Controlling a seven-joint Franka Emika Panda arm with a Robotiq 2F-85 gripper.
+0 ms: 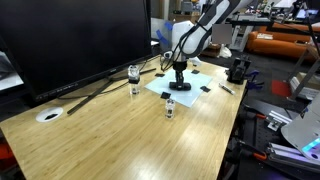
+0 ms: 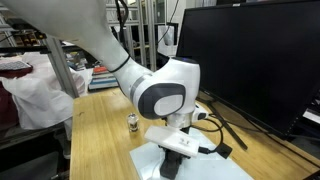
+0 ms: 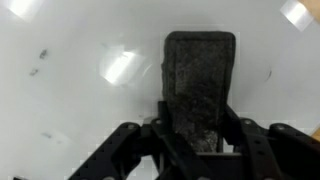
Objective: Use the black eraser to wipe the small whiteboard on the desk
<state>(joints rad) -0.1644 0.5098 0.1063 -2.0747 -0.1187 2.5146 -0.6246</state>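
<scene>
In the wrist view the gripper [image 3: 196, 140] is clamped on the eraser [image 3: 199, 80], its jaws drawn in narrow against the two long sides. The fingers [image 3: 135, 150] grip the near end, and most of the block sticks out beyond the fingertips. The eraser's dark, rough face points at the camera. All around it is the whiteboard [image 3: 70, 110], with a few faint grey specks towards the upper left and soft glare patches; whether the eraser touches the surface I cannot tell

In an exterior view the gripper [image 1: 178, 82] points straight down over the whiteboard [image 1: 195, 85], near the board's middle. The board lies flat on the far part of the desk [image 1: 120, 140], just in front of the monitor [image 1: 70, 40]. One small bottle [image 1: 134, 76] stands near the board's left side and another [image 1: 170, 108] just off its front edge. A white disc [image 1: 48, 115] sits well apart at the desk's left end

In an exterior view the arm's wrist hides most of the gripper [image 2: 176, 160]; the whiteboard [image 2: 215, 168] shows beneath it, with a bottle [image 2: 132, 122] close by
</scene>
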